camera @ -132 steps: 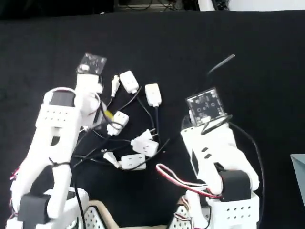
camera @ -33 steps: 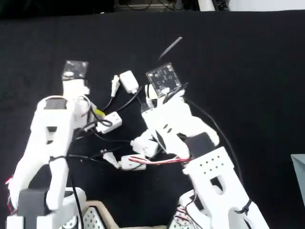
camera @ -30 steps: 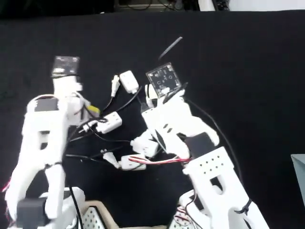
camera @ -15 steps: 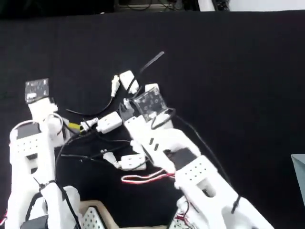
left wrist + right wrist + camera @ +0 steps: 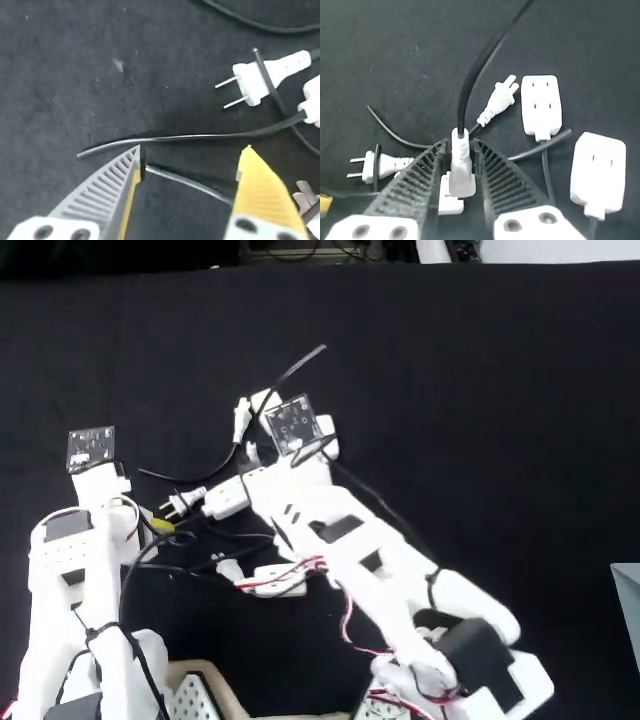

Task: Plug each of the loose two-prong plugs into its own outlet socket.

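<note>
My right gripper [image 5: 460, 145] is shut on a white two-prong plug [image 5: 460, 170] whose black cord runs away from the fingers. The plug stands just over a white outlet block [image 5: 448, 202], which lies at the centre left of the black table [image 5: 224, 500]. My left gripper [image 5: 192, 152] is open and low over the cloth, a thin black cord [image 5: 200, 137] crossing between its fingers. A loose white plug [image 5: 260, 82] lies a little beyond it, prongs bare [image 5: 178, 505]. Another loose plug [image 5: 497, 102] lies beside two more outlets [image 5: 540, 105] [image 5: 597, 170].
Black cords tangle around the cluster of outlets and plugs in the middle left. A further outlet [image 5: 278, 580] and plug [image 5: 222, 564] lie nearer the arm bases. The right arm [image 5: 340, 540] stretches diagonally over the cluster. The black cloth [image 5: 500, 390] spreads to the right and back.
The right arm has swung from the right side across to the cluster and now holds a plug over an outlet. The left arm has drawn back to the left, and its outlet and plug slid left.
</note>
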